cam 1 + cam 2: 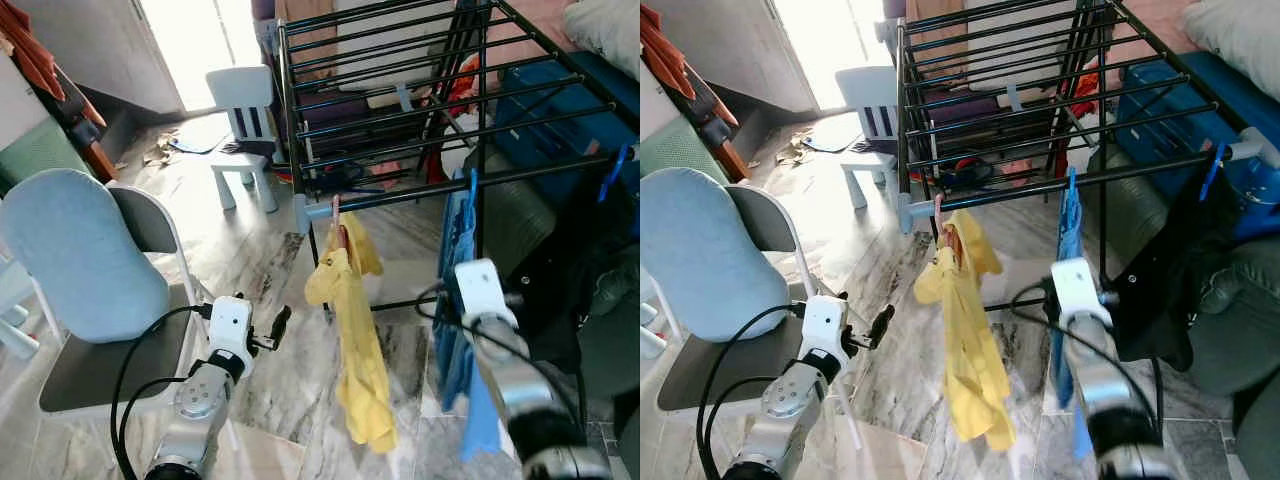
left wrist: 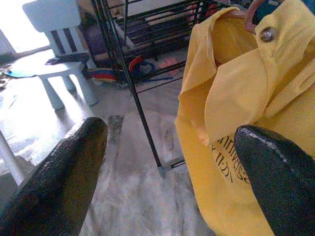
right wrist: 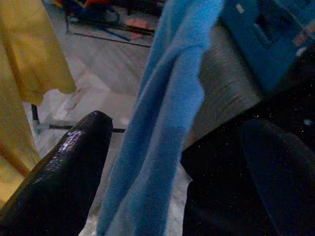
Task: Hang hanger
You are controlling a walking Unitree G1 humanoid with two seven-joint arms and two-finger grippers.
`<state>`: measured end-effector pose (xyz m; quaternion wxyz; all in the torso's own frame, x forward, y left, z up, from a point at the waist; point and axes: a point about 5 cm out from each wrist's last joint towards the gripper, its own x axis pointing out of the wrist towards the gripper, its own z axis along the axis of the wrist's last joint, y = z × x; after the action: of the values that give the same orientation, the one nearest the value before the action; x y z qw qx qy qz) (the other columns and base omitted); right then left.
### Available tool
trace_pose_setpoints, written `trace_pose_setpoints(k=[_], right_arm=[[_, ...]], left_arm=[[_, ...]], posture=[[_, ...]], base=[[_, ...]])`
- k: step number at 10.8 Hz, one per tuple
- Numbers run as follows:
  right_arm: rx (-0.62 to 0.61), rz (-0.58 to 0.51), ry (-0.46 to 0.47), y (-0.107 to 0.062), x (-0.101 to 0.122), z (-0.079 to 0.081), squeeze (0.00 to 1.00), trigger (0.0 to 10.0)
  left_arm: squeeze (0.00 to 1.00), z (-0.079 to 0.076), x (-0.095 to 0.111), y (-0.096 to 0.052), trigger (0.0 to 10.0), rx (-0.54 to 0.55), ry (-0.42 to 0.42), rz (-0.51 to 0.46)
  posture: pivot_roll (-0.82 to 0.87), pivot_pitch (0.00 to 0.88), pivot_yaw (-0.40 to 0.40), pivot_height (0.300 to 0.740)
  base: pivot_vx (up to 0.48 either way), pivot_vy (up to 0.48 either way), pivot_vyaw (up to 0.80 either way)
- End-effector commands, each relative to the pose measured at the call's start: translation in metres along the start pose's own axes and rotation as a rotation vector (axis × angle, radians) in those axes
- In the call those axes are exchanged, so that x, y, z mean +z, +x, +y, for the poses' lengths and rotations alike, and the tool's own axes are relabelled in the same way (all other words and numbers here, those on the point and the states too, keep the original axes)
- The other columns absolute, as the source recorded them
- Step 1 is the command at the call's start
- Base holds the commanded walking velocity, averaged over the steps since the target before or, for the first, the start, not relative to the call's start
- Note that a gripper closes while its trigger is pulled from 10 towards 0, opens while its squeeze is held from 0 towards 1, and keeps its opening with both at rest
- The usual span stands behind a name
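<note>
So the biggest thing here is the black drying rack [image 1: 420, 90], sitting ahead of and above both grippers. Off to the outer side of the left arm there's a folding chair [image 1: 90, 270] with a pale blue cushion, and a small white kid's chair [image 1: 243, 125] further back past the rack's corner.

The yellow shirt [image 1: 358, 340] is on a pinkish hanger [image 1: 336, 215] that's already hooked over the rack's front rail, so the hanging part looks basically done to me. A blue garment [image 1: 458, 260] hangs from the same rail further along, on a blue hanger.

Left gripper [image 2: 170, 162] is spread wide and empty, with the yellow shirt just in front of it, leaning toward one finger. Can't tell if that finger is brushing the fabric or just near it. Right gripper [image 3: 179, 177] is also spread wide with nothing held, and the blue garment drapes right through the gap between its fingers.

Handling-wise: the shirt looks like light, floppy cotton, so it'll swing and bunch if you nudge it. Grabbing the cloth wouldn't give any control. The hanger is the stiff bit, probably thin plastic and a little slick, so I'd pinch it at the neck just under the hook, where the collar leaves it exposed.
</note>
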<state>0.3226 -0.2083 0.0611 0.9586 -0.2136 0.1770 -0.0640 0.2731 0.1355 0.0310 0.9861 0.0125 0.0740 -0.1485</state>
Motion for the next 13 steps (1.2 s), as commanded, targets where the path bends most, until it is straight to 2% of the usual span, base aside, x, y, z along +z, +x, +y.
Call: trace_pose_setpoints(k=[1,2,3,4,5,8,9,10,11,12,13], right_arm=[[0.016,-0.003,-0.008,0.004,0.004,0.001,0.00,10.0],[0.045,0.025,0.009,0.008,0.003,0.000,0.00,3.3],[0.046,0.026,0.005,0.012,0.006,-0.002,0.00,0.0],[0.043,0.033,0.001,0.015,0.007,-0.003,0.00,0.0],[0.024,0.039,-0.012,0.016,0.006,-0.008,0.00,9.8],[-0.060,0.029,-0.074,0.018,0.003,-0.026,0.00,10.0],[-0.062,0.032,-0.060,0.017,0.001,-0.027,0.38,10.0],[-0.062,0.012,-0.037,0.017,0.001,-0.030,1.00,10.0],[-0.047,-0.009,-0.030,0.018,0.005,-0.031,0.59,10.0],[-0.025,-0.020,0.013,0.019,0.009,-0.031,0.28,10.0],[-0.032,-0.021,0.016,0.020,0.011,-0.032,0.27,10.0]], left_arm=[[0.00,0.004,-0.002,0.000,10.0,0.009,0.012,0.020],[0.00,0.004,-0.002,0.000,10.0,0.010,0.004,0.024],[0.00,0.004,-0.002,0.000,10.0,0.011,0.002,0.028],[0.00,0.004,-0.003,0.000,10.0,0.016,-0.012,0.037],[0.00,0.005,-0.003,0.001,10.0,0.016,-0.013,0.038],[0.00,0.006,-0.003,0.000,10.0,0.013,-0.016,0.048],[0.00,0.006,-0.003,0.000,10.0,0.010,-0.017,0.052],[0.00,0.006,-0.004,0.000,10.0,0.007,-0.016,0.058],[0.00,0.007,-0.004,0.000,10.0,0.006,-0.013,0.063],[0.00,0.007,-0.005,0.000,10.0,0.003,-0.013,0.067],[0.00,0.007,-0.005,0.000,10.0,0.003,-0.012,0.069]], posture=[[-0.24,0.000,0.166,0.740],[-0.23,0.000,0.161,0.740],[-0.23,0.000,0.160,0.740],[-0.23,0.000,0.160,0.740],[-0.22,0.000,0.158,0.740],[-0.22,0.000,0.165,0.740],[-0.22,0.000,0.167,0.740],[-0.22,0.000,0.174,0.740],[-0.23,0.000,0.178,0.740],[-0.23,0.000,0.178,0.740],[-0.23,0.000,0.178,0.740]], base=[[0.000,0.000,0.00],[0.000,0.000,0.00],[0.000,0.000,0.00],[0.000,0.000,0.00],[0.000,0.000,0.00],[0.000,0.000,0.00],[0.000,0.000,0.00],[0.000,0.000,0.00],[0.000,0.000,0.00],[0.000,0.000,0.00],[0.000,0.000,0.00]])
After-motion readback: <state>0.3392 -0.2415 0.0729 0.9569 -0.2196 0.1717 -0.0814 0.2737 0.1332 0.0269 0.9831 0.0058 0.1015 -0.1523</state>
